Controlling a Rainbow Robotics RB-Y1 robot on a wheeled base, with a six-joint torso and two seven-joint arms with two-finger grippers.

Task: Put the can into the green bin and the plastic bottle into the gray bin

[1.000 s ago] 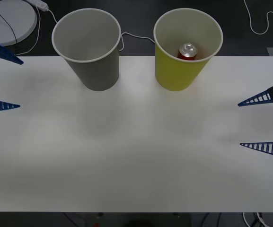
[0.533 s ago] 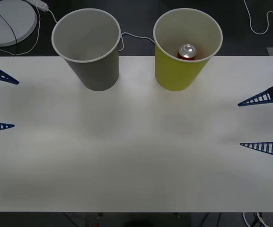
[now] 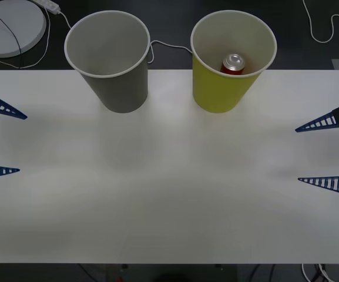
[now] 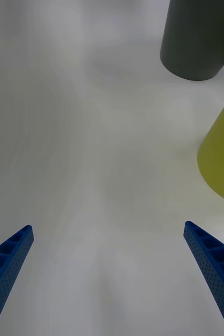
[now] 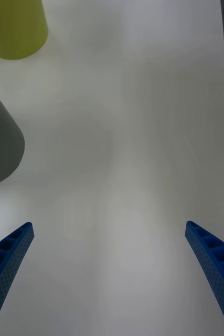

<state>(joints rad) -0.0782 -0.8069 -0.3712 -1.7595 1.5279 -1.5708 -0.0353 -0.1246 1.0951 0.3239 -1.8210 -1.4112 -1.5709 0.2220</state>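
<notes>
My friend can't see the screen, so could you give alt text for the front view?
A red can stands inside the green bin, beside the gray bin, at the white table's far edge. The left tool and right tool hang open at the table's sides.

White table (image 3: 169, 200) on a dark floor (image 3: 310, 53); white cables (image 3: 325, 26) and a round white disc (image 3: 10, 26) behind

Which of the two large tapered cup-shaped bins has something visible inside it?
The yellow-green bin: a small red can with a metallic top stands inside. The gray bin shows just its pale inside.
</notes>
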